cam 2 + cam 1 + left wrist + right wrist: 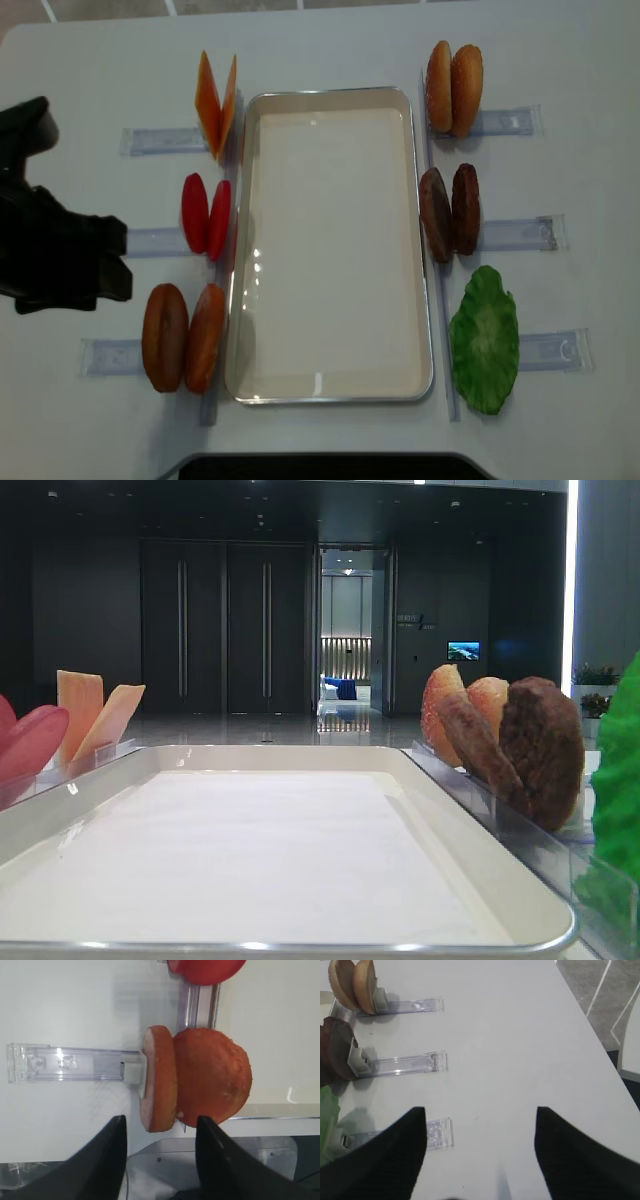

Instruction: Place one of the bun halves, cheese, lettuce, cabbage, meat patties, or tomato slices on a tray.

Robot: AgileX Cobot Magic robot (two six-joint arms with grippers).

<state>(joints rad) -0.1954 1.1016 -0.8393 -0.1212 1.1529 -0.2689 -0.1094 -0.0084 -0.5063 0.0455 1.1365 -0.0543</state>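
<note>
In the left wrist view, two bun halves [200, 1080] stand on edge in a clear holder [70, 1064]. My left gripper [160, 1125] is open just below them, and the lower edge of the nearer half sits level with its fingertips [116, 1132]. From above, these bun halves [185, 337] stand left of the empty tray [332, 392], with the left arm [60, 258] further left. The right gripper [477, 1120] hangs open over bare table. Cheese [213, 102], tomato slices [207, 215], meat patties [450, 212], lettuce [485, 338] and a second bun pair [453, 88] flank the tray.
Clear holders [410, 1064] run out across the white table on both sides of the tray. A dark unit [330, 467] sits at the table's near edge. The table's right edge [592, 1025] drops to the floor.
</note>
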